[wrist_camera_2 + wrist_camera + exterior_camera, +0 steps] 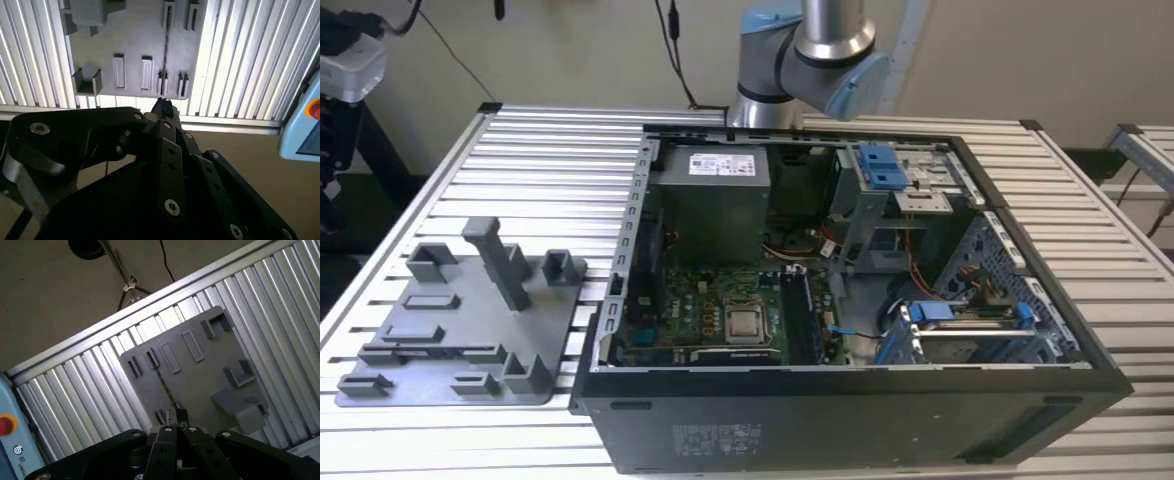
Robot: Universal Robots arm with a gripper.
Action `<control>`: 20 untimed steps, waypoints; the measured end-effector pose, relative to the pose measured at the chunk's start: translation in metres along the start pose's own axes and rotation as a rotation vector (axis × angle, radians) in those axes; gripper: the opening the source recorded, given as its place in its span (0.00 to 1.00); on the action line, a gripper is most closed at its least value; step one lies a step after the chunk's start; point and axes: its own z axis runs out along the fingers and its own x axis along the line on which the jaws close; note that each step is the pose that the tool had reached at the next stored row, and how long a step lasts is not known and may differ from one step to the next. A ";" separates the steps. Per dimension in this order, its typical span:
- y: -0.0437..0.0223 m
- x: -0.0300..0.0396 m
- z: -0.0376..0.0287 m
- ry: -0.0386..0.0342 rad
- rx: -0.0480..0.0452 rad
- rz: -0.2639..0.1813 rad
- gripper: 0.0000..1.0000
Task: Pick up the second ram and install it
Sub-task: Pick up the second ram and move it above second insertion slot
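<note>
The second ram [165, 47] stands on its edge in the grey plastic tray [130, 35], a thin dark line between two pairs of small posts; the first wrist view has the ram [162, 384] on the same tray [200, 375]. My gripper [162, 107] hangs high above the tray near its edge, in line with the ram. Its black fingers meet at the tips with nothing between them, as the gripper [175, 415] in the first wrist view also shows. In the exterior view the tray [454, 330] lies on the left of the slatted table.
The open computer case [854, 300] fills the table's middle, with its motherboard [720, 310], power supply [710, 200] and blue drive brackets [881, 165]. The arm [807, 50] rises behind it. A light-blue pendant with a red button [305, 120] lies off the table's edge.
</note>
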 end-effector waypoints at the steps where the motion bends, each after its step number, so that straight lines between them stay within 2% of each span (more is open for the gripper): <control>1: 0.0000 0.0000 0.0002 0.0014 0.0010 -0.019 0.11; 8: 0.0000 0.0000 0.0009 0.0107 0.0043 -0.146 0.11; 16: 0.0001 0.0000 0.0012 0.0159 0.0059 -0.268 0.11; 18: 0.0001 0.0000 0.0012 0.0153 0.0110 -0.290 0.11; 20: 0.0002 0.0000 0.0014 0.0113 0.0240 -0.303 0.11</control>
